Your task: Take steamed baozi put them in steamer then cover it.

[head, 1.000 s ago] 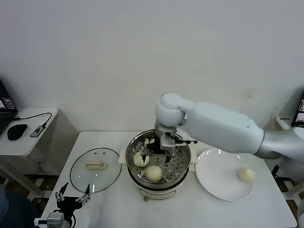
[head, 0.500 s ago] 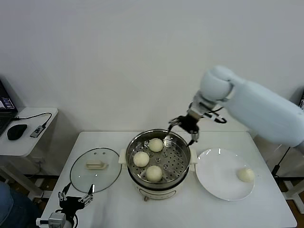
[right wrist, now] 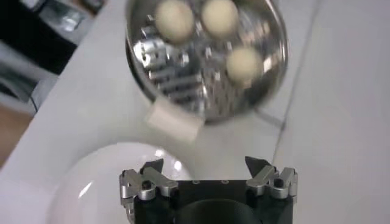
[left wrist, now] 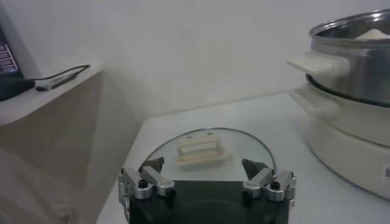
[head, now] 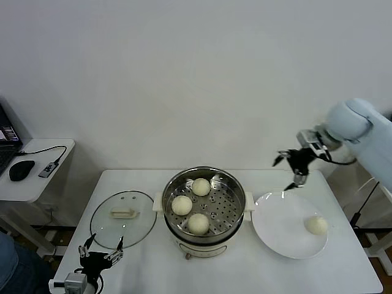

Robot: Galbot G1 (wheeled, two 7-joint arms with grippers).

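Observation:
The steamer (head: 208,240) stands mid-table with three baozi on its tray, at the back (head: 201,187), left (head: 182,205) and front (head: 198,223). One more baozi (head: 316,225) lies on the white plate (head: 278,226) to the right. My right gripper (head: 293,166) hangs open and empty in the air above the plate's back-left rim; its wrist view looks down on the steamer (right wrist: 183,73) and the plate (right wrist: 91,182). The glass cover (head: 122,228) lies flat left of the steamer. My left gripper (head: 98,253) waits open at the cover's near edge (left wrist: 207,137).
A side table with a mouse (head: 21,169) and a cable stands at far left. The wall is close behind the table. The steamer's cream side handle (left wrist: 317,63) juts out toward the cover.
My right gripper has left a third baozi in the steamer, then risen and swung right to above the plate's rim. The left gripper has hardly moved.

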